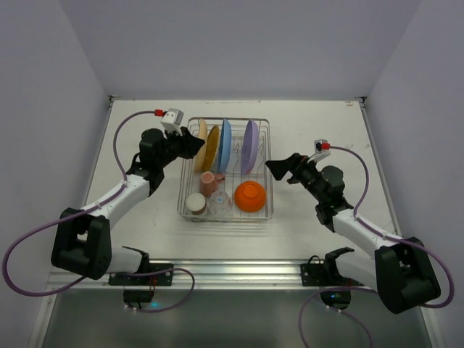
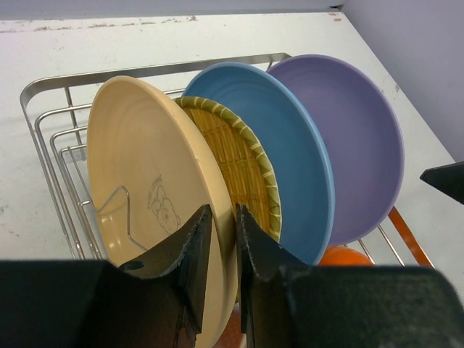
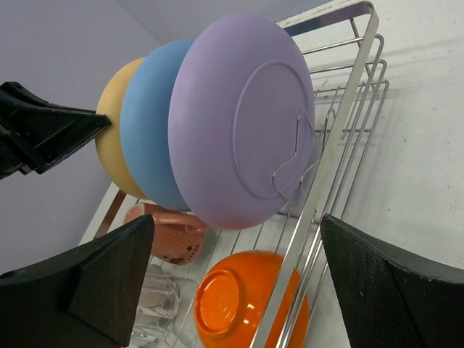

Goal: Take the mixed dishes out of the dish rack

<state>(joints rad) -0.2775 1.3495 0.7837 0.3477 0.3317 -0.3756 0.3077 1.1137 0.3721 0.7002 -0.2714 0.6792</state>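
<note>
Dish rack (image 1: 225, 170) looks full, nothing unloaded yet. Your left tool (image 2: 223, 217) is pinched narrow on the tan plate (image 2: 145, 167); your right tool (image 1: 279, 167) gapes wide and empty, with the lavender plate (image 3: 239, 109) just ahead.

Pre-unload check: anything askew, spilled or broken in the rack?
Nothing visibly spilled or broken. The only oddity is that the pink ceramic mug lies on its side in the silver wire dish rack, near the bottom-up orange bowl.
</note>
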